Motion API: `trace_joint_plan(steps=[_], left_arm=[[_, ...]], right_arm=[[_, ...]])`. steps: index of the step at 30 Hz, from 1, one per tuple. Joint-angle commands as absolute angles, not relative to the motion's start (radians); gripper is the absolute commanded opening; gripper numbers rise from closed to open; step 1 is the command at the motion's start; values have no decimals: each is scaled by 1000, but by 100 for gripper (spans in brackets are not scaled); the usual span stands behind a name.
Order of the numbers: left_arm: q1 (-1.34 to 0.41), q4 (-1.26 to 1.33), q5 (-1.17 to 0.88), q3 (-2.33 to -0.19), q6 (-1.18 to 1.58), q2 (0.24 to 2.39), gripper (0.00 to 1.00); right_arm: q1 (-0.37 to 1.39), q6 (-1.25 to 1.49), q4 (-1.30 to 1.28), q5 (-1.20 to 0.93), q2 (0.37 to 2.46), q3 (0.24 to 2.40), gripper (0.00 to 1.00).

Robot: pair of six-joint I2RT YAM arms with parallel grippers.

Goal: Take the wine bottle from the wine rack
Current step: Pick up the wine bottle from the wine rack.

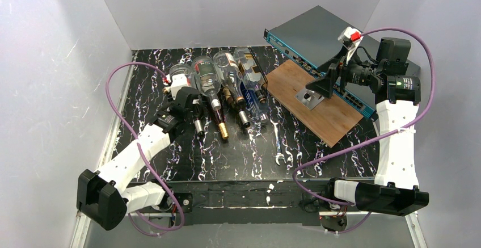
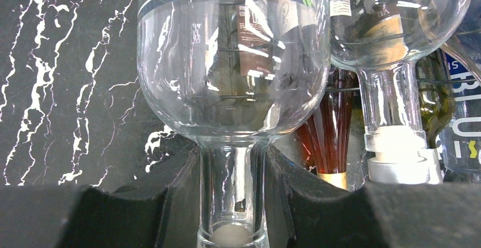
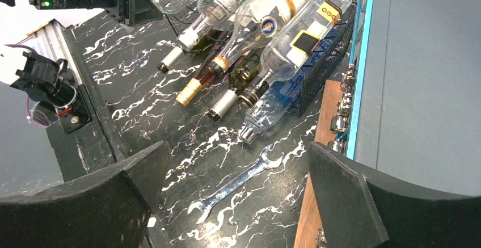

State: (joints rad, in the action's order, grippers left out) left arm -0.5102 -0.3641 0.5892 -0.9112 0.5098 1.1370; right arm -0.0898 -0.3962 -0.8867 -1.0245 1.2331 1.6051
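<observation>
Several bottles lie side by side on the low black wire wine rack (image 1: 263, 82), necks toward me. My left gripper (image 1: 192, 101) is shut on the neck of the leftmost one, a clear wine bottle (image 1: 182, 71). In the left wrist view that glass neck (image 2: 232, 191) stands between the two black fingers (image 2: 300, 197), and the round clear shoulder (image 2: 232, 89) fills the frame above. A second clear bottle with a white cap (image 2: 397, 157) lies just right of it. My right gripper (image 3: 235, 163) hangs open and empty over the wooden board, away from the rack (image 3: 326, 69).
A steel wrench (image 1: 278, 146) lies on the black marbled table in front of the bottles. A wooden board (image 1: 334, 117) with a metal bracket (image 1: 309, 97) lies on the table by a flat grey box with a teal edge (image 1: 317, 35) at the back right. White walls close in the sides.
</observation>
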Motion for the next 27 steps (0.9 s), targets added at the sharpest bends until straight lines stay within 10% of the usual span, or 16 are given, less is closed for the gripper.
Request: trace_joint_plan(steps=[1,27], left_arm=[[-524,-233,800,-985,513,1086,0],[-564,-180,846,-1001,448,985,0]], right_arm=[[-92,-393,-847,-1043,1220,1595,100],[-92,-390,-838,-1039,1216,1583,100]])
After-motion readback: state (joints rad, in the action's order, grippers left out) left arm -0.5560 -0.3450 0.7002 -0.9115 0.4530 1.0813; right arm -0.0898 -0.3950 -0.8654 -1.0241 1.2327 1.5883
